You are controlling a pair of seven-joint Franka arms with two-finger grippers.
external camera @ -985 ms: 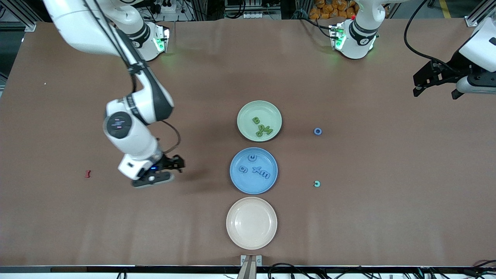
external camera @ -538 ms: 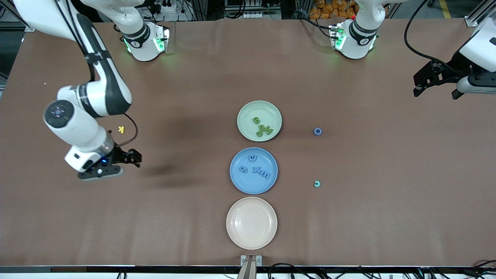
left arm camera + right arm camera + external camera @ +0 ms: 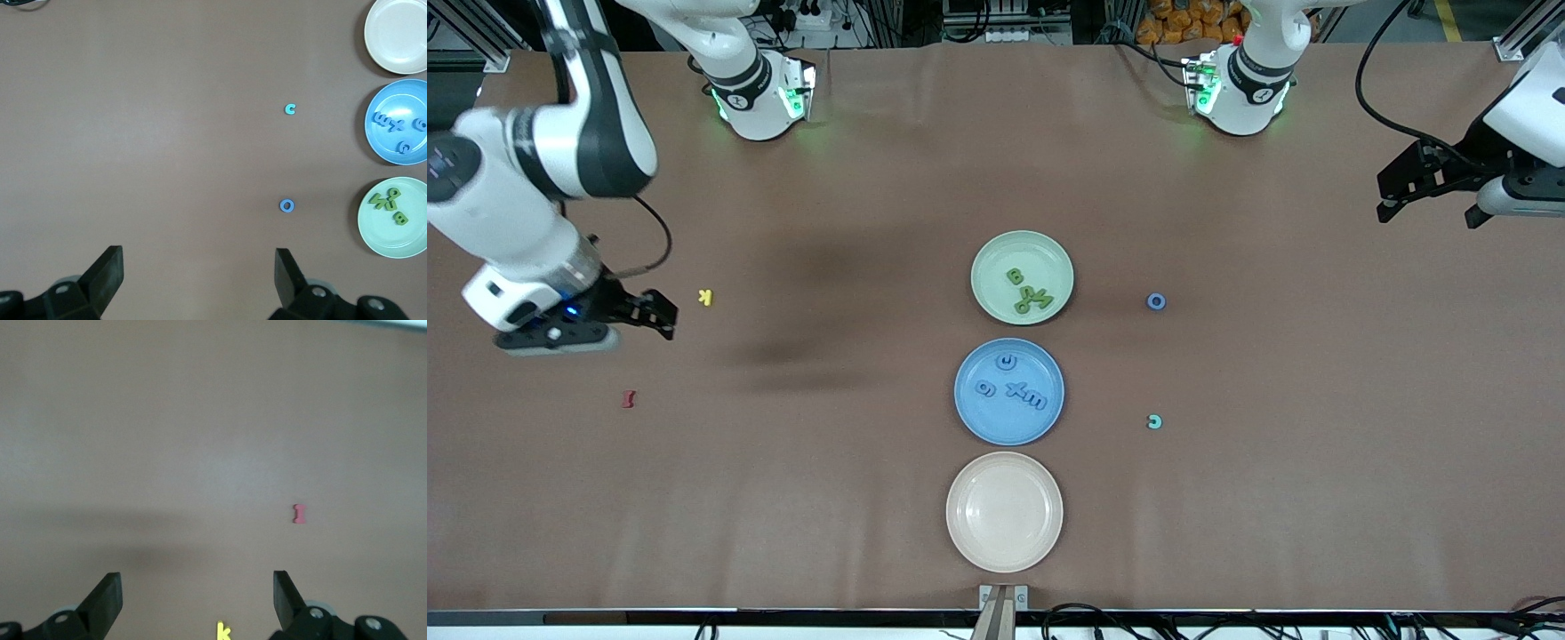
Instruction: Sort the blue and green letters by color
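Three plates stand in a row mid-table in the front view: a green plate (image 3: 1022,276) farthest from the camera holding the green letters (image 3: 1031,294), a blue plate (image 3: 1009,391) with blue letters (image 3: 1014,388) in it, and a cream plate (image 3: 1004,511) nearest. Toward the left arm's end lie a loose blue o (image 3: 1156,301) and a teal c (image 3: 1154,421), both on the table (image 3: 854,498). The right gripper (image 3: 660,316) hangs with fingers apart near a yellow K (image 3: 706,297) and a dark red letter (image 3: 629,399); the left gripper (image 3: 1427,212) waits, spread wide, over its own end.

In the left wrist view its fingers (image 3: 107,275) stand apart (nothing between them), the o (image 3: 287,206) and c (image 3: 289,109) ahead.

The right wrist view shows parted fingers (image 3: 107,599), K (image 3: 224,631) and red letter (image 3: 299,514).
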